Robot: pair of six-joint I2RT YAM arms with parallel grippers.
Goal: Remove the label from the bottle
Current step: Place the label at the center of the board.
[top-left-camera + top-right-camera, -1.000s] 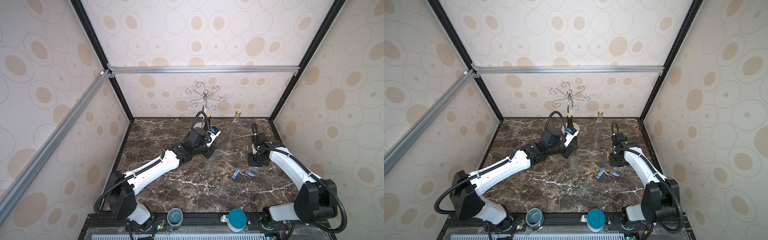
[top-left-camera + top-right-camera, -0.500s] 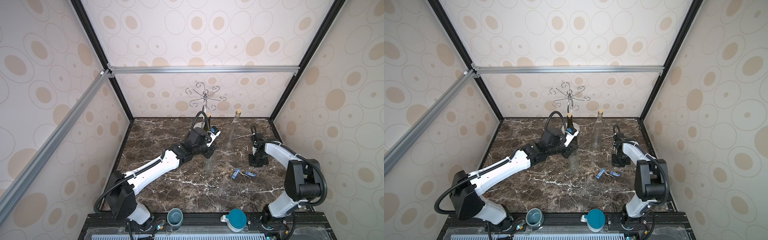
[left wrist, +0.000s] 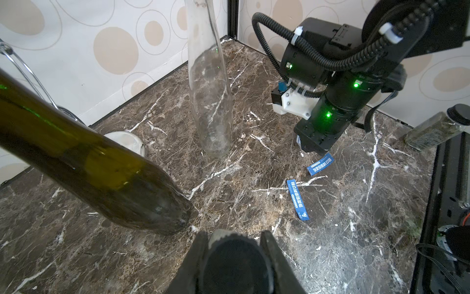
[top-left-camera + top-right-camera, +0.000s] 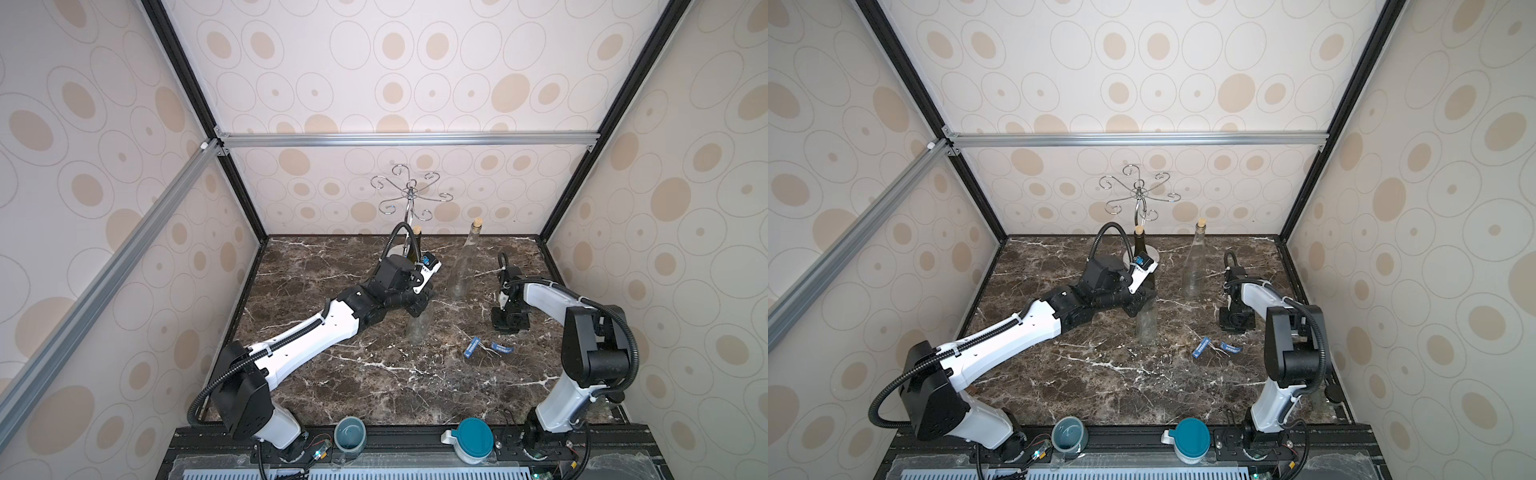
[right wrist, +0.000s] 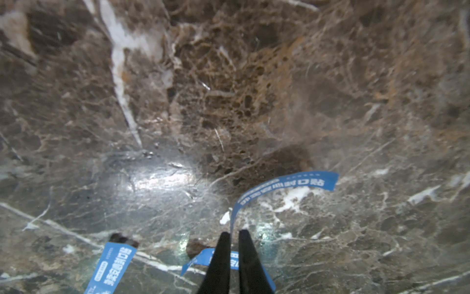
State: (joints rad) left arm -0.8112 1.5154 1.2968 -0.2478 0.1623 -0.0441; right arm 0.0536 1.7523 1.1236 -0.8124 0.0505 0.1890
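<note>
1. The clear bottle (image 4: 417, 330), standing on the desk (image 4: 332, 382), is clamped at its top by the left gripper (image 3: 234, 235).
2. The right gripper (image 5: 232, 232) is seen narrowly parted; one end of the curled blue label (image 5: 287, 183) is touched by its fingertips (image 5: 225, 238).

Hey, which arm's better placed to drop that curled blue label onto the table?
Right. The right hand hangs low over the table with the curled blue label rising from its tip; the left hand is shut on the upright bottle.
</note>
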